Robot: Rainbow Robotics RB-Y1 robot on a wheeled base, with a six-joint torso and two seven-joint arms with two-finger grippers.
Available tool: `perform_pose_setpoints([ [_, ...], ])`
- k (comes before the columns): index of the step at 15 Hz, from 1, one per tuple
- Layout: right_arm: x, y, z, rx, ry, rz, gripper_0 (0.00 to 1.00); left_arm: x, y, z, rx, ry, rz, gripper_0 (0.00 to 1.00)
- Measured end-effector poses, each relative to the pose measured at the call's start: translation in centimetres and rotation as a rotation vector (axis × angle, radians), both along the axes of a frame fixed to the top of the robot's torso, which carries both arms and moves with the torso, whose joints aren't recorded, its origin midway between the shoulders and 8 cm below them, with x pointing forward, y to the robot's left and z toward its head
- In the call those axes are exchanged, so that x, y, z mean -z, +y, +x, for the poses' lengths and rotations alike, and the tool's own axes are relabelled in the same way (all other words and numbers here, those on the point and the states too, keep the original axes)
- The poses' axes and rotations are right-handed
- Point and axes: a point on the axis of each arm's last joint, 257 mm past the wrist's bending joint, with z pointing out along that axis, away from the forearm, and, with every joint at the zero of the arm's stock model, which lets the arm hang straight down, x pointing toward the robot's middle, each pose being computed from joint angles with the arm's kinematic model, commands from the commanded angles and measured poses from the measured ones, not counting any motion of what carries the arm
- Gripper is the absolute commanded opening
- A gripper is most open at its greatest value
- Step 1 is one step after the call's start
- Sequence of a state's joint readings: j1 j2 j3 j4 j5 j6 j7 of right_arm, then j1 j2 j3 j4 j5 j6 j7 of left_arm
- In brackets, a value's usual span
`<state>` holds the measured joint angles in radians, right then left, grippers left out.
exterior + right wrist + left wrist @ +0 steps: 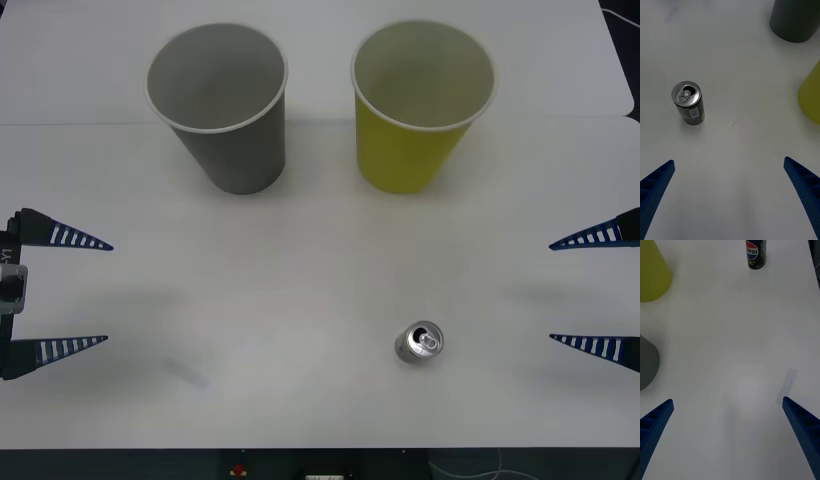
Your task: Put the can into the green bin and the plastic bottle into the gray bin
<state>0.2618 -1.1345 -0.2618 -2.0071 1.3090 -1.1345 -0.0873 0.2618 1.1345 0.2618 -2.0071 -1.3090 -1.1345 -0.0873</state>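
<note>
Can standing upright on the white table, near the right gripper, well apart from the green cup and gray cup. Left gripper at table's left edge; both grippers' fingers spread apart.

Silver-topped can is showing a dark side w/ red-white-blue logo, gray bin and yellow-green bin are sitting (both white-rimmed) on white table, blue ribbed fingers.
</note>
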Motion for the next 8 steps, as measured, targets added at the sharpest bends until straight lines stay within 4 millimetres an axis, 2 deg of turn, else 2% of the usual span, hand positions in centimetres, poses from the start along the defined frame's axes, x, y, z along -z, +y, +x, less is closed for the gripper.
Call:
perform_pose_setpoints([
  [8, -1.1, 0.5, 0.0, 0.021, -0.001, 0.076, 1.0, 0.0, 0.0, 0.0, 0.0, 0.0, 0.0, 1.0],
])
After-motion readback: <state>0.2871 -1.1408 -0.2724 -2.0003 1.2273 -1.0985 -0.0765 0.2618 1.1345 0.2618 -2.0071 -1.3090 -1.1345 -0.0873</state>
